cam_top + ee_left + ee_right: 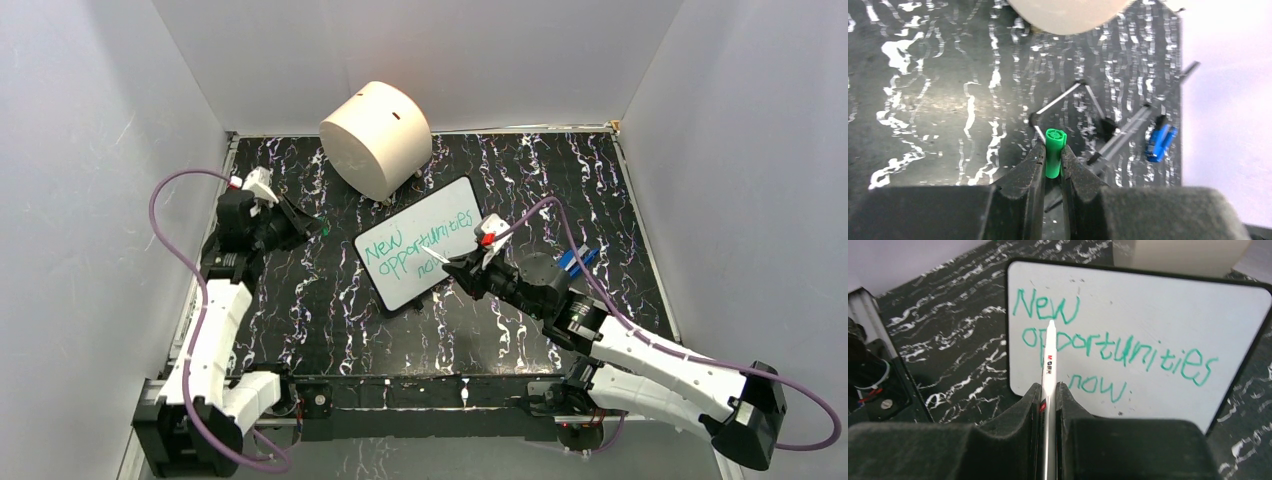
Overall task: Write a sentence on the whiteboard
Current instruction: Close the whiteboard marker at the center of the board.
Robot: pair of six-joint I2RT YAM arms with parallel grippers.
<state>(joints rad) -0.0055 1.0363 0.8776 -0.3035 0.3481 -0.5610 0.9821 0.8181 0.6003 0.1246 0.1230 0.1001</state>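
Note:
The whiteboard (pixel 452 197) lies tilted on the black marbled table, and the right wrist view shows its white face (pixel 1173 310) and black rim. The sentence (pixel 415 245) on it, in green marker, reads "New opportunities now" (pixel 1113 347). My right gripper (pixel 462 268) sits at the board's near right edge, shut on a white marker (pixel 1049 360). The marker's tip points over the middle of "opportunities"; I cannot tell if it touches. My left gripper (pixel 308 228) hovers left of the board, shut on the green marker cap (pixel 1054 152).
A big cream cylinder (pixel 377 138) lies on its side behind the board, and its edge (pixel 1068 15) shows in the left wrist view. A blue object (pixel 578 258) lies to the right, past my right arm. White walls enclose the table on three sides.

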